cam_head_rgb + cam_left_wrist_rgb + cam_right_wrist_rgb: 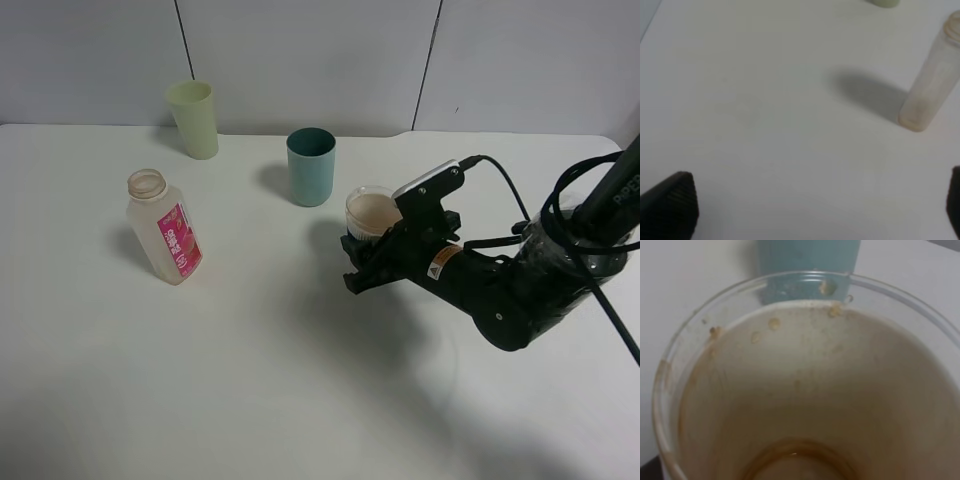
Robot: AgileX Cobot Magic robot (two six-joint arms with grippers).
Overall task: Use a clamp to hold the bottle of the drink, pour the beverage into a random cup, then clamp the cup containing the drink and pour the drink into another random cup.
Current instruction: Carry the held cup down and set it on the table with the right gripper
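- We have the clear cup point(371, 212) clamped in the right gripper point(372, 250), jaws closed around its lower body, near the middle of the tabletop point(300, 400) and just beside the teal cup point(311, 166).
- Inside the clear cup point(805, 390) we see brown residue, droplets on the wall and a thin ring of drink at the bottom; we judge it very light.
- Thin clear plastic should flex and feel slick, so we would keep the hold low on the body, firm but not crushing.
- The teal cup stands upright toward the back edge; it looks stiffer, light and easy to tip.
- The bottle point(165, 227) stands upright on the left side, mouth open, apparently empty.
- The left gripper point(815, 210) hangs with jaws wide apart, holding nothing.
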